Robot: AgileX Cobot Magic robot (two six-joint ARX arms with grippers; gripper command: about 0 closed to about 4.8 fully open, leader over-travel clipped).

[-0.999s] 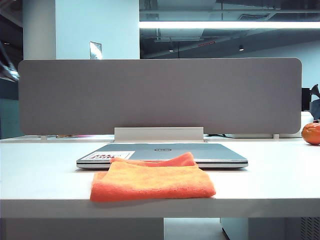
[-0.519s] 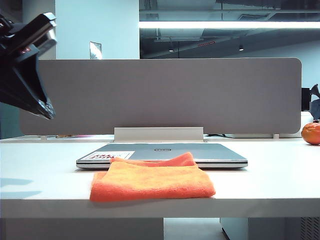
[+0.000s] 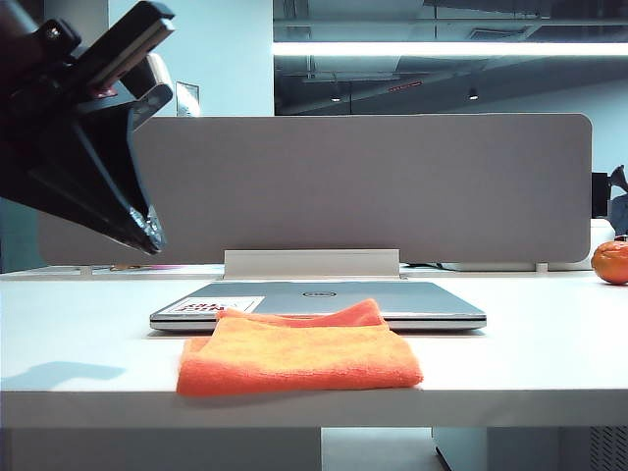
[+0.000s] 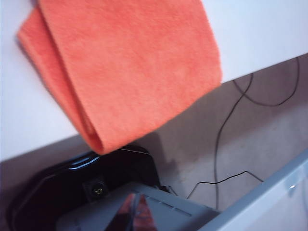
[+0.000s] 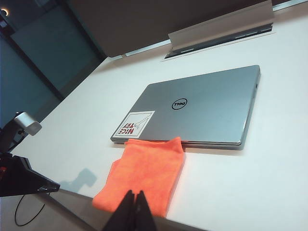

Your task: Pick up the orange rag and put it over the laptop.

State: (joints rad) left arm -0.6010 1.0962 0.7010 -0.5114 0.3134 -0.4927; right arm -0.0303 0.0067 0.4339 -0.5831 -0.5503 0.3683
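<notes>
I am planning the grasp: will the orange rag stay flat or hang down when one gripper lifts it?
The orange rag looks like soft folded cloth, so it will probably droop and unfold. It seems light. One corner rests against the laptop, so it may drag there. The left gripper hovers, shut, to its left.

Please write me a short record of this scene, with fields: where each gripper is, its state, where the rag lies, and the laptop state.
left gripper: shut, holding nothing, raised over the table's left side, apart from the rag
right gripper: shut, holding nothing, raised off to the right, apart from the rag
orange rag: folded, at the front edge, far corner lapping the laptop's front
laptop: lid closed, flat, mostly uncovered
</notes>
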